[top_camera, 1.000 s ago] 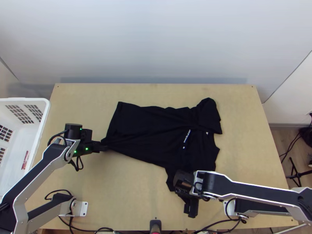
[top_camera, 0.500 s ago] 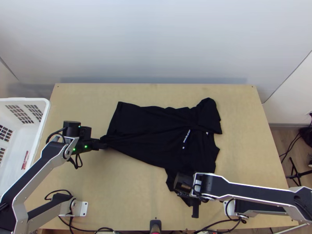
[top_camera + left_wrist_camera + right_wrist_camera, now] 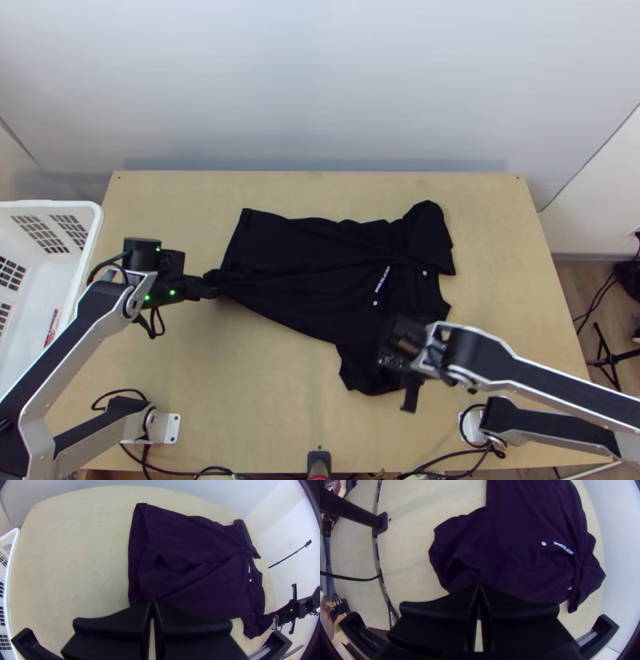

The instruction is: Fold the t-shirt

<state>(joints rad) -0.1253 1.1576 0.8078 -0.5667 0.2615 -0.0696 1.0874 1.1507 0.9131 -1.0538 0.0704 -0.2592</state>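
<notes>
Your right gripper (image 3: 398, 352) has moved away from the near edge of the table (image 3: 256, 400) and pinches the near sleeve (image 3: 364, 378). Your left gripper (image 3: 210, 290), also slightly farther, is closed on the hem corner. Beyond, the t-shirt (image 3: 312, 252) lies spread, wrinkled.

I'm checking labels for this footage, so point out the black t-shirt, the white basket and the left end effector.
Black t-shirt (image 3: 320, 268): top view, on the body's cloth.
White basket (image 3: 94, 229): top view, on the rim beside the table.
Left end effector (image 3: 153, 602): left wrist view, where its fingertips meet.
</notes>
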